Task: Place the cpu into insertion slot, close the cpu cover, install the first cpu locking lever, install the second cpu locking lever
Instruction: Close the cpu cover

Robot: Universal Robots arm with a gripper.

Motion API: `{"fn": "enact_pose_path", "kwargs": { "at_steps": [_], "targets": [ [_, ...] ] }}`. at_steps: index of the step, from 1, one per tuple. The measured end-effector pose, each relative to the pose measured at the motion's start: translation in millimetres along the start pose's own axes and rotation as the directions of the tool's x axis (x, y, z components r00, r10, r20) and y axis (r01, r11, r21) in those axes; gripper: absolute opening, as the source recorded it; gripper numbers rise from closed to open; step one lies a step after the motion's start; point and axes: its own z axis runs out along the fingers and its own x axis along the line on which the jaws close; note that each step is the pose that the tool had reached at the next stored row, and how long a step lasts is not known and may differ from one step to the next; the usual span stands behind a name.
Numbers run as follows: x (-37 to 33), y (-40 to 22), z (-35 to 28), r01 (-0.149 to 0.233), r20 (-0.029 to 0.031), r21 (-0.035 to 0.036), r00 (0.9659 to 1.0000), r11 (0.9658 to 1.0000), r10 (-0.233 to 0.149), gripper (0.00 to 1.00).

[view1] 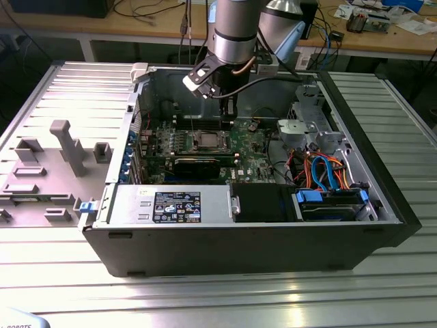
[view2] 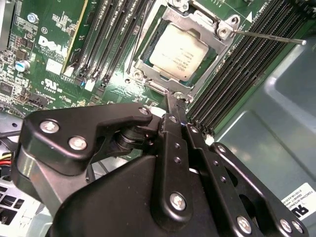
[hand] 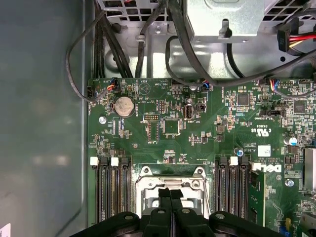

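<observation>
Pincer: pressed together, tip at cover edge;
Cpu: seated under closed cover;
Lever: standing upright

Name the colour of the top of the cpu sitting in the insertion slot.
Pale silvery-grey metal; the cpu shows best in the second wrist view.

Below me: ribbed silvery metal table | on it: open black desktop computer case, lying flat | just beside, exterior view's left: pale grey plate with upright grey blocks
</observation>
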Motion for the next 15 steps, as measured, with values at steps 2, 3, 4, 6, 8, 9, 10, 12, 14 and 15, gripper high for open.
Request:
{"fn": "enact_pose_path", "kwargs": {
  "at_steps": [2, 3, 4, 6, 8, 9, 10, 12, 14, 15],
  "targets": [
    [0.0, -4.5, 0.7, 0.0, -0.0001, 0.0, 1.0, 1.0, 0.0, 0.11],
    [0.0, -9.6, 2.0, 0.0, -0.0001, 0.0001, 1.0, 1.0, 0.0, 0.11],
    [0.0, -12.3, 2.9, 0.0, 0.0, 0.0007, 1.0, 1.0, 0.0, 0.11],
    [0.0, -15.7, 3.6, 0.0, 0.0, 0.0013, 1.0, 1.0, 0.0, 0.11],
    [0.0, -19.1, 4.1, 0.0, -0.0001, 0.0014, 1.0, 1.0, 0.0, 0.11],
    [0.1, -20.2, 4.4, 0.0, -0.0002, 0.0013, 1.0, 1.0, 0.0, 0.11],
    [0.1, -20.7, 4.5, 0.0, -0.0001, 0.0014, 1.0, 1.0, 0.0, 0.11],
    [0.1, -21.6, 5.0, 0.0, -0.0002, 0.0013, 1.0, 1.0, 0.0, 0.11],
    [0.0, -22.4, 5.3, 0.0, -0.0001, 0.0014, 1.0, 1.0, 0.0, 0.11],
    [0.0, -22.6, 5.5, 0.0, -0.0002, 0.0014, 1.0, 1.0, 0.0, 0.11]
  ]
}}
